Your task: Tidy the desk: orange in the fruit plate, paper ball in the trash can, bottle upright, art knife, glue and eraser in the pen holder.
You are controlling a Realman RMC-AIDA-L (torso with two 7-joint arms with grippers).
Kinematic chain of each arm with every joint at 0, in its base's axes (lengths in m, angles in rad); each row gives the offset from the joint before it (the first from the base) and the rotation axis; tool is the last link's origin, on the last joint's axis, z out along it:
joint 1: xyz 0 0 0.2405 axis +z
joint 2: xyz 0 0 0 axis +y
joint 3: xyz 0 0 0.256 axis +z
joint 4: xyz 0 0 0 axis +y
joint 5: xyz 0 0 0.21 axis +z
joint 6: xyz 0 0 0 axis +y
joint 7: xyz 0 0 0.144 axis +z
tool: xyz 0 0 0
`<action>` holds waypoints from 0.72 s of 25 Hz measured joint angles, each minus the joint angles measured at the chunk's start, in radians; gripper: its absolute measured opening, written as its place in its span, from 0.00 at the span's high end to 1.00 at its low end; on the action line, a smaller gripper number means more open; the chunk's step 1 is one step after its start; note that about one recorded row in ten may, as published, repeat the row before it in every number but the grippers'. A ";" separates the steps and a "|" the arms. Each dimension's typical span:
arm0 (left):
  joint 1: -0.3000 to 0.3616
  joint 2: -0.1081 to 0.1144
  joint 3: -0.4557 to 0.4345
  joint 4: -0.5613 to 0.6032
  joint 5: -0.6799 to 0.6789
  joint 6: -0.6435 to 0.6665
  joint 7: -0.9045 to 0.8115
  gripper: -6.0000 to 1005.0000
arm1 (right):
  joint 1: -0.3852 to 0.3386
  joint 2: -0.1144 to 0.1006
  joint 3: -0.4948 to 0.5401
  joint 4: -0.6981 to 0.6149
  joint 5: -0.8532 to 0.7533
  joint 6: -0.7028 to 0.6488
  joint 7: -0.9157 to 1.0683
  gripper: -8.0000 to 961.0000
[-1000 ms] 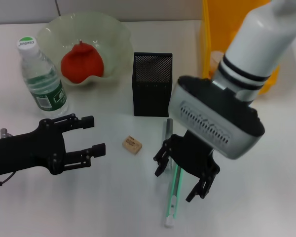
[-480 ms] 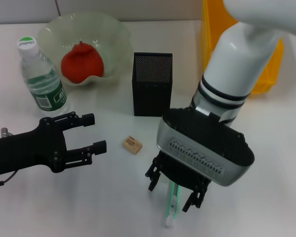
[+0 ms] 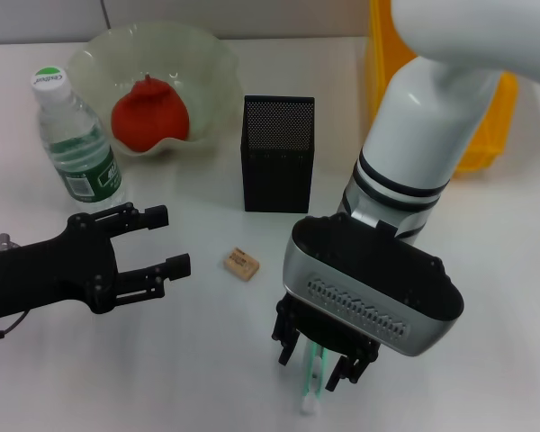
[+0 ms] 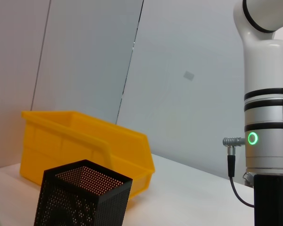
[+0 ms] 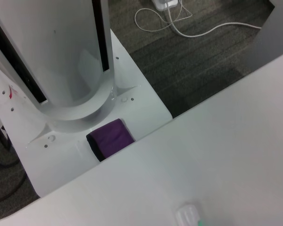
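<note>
Head view: the right hand (image 3: 327, 362) is at about 6 o'clock on the white desk (image 3: 486, 270), pointing down over the green-and-white art knife (image 3: 311, 376). Its fingers (image 3: 286, 340) sit on either side of the knife's shaft, just beside it, but I cannot tell whether they are clamped on it or merely straddling it. The knife lies flat with its white end toward the near edge. The left hand (image 3: 166, 241) hovers at 9 o'clock, its two black fingers spread apart and holding nothing. The eraser (image 3: 241, 264) lies between the two hands, near centre, touching neither. The black mesh pen holder (image 3: 278, 153) stands upright just above centre. At 11 o'clock the fruit plate (image 3: 198, 54) holds the orange (image 3: 149, 114), and the bottle (image 3: 76, 148) stands upright at 10 o'clock beside the plate. The yellow bin (image 3: 387, 54) is at 1 o'clock, partly behind the right arm.

Left wrist view: the pen holder (image 4: 80, 197) is near, the yellow bin (image 4: 85, 146) behind it, and the right arm's white column with a lit green ring (image 4: 253, 138) stands off to one side.

Right wrist view: the desk (image 5: 217, 155) edge, the robot's white base (image 5: 85, 117) below it, and the knife's white tip (image 5: 187, 215) at the picture's border.
</note>
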 joint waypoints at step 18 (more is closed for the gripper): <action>0.020 -0.013 -0.004 0.000 0.000 -0.004 0.015 0.23 | -0.013 0.000 -0.076 0.007 0.025 0.049 0.000 0.49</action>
